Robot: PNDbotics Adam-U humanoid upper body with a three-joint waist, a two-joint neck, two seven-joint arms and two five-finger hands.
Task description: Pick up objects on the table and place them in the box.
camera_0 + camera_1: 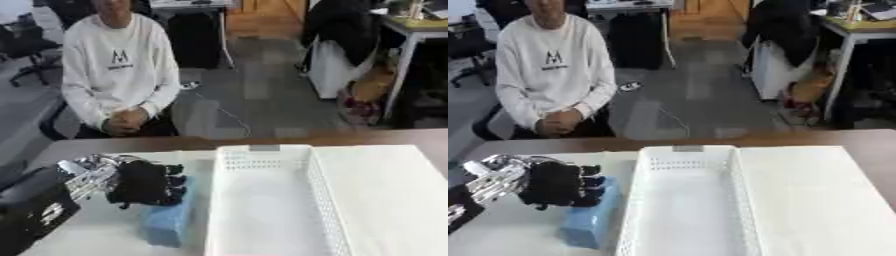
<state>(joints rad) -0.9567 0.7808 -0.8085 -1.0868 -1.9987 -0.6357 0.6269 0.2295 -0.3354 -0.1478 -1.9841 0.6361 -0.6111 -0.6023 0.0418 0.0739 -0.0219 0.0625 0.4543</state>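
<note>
Left eye view: left hand [144,182] sat over the blue block [168,222], fingers curled onto its top end
Block lay just beside the white box [262,200]; it looked soft, light, sponge-like, best pinched across its narrow sides

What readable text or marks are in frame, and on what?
"M": large dark letter on the chest of the white sweatshirt of the person seated across the table.
Below the "M": a small dark line of print, too blurred to read.
Blue block, white basket, left hand: no markings visible.
</note>
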